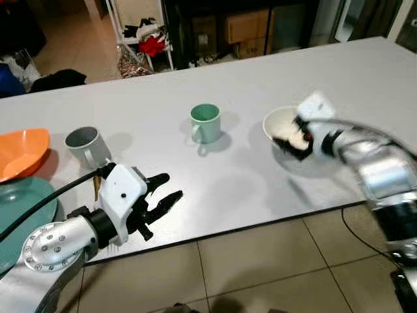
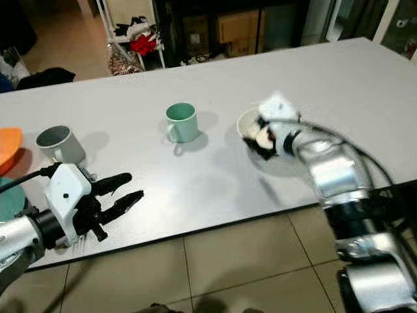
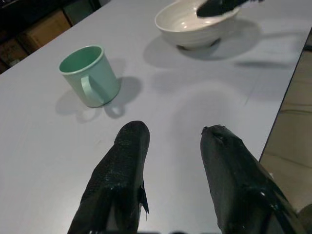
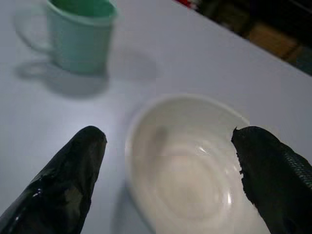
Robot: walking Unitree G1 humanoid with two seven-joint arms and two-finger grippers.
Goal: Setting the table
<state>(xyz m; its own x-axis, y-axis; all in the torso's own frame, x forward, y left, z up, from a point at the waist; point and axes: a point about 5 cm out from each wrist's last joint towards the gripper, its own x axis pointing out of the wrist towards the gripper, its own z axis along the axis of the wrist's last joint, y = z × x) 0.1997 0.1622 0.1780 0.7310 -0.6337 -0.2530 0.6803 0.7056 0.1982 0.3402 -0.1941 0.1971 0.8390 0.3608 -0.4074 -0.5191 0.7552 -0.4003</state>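
Between the open right pincer [image 4: 168, 161] fingers lies the white bowl [image 4: 195, 165].

Right gripper [image 4: 168, 146] reaches forward, fingers spread wide; left gripper [image 1: 164, 193] hovers, fingers parted.

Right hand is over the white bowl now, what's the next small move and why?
Probably lower the right hand and close on the white bowl's rim: its open fingers straddle the bowl without gripping it yet, and the green mug stands well apart.
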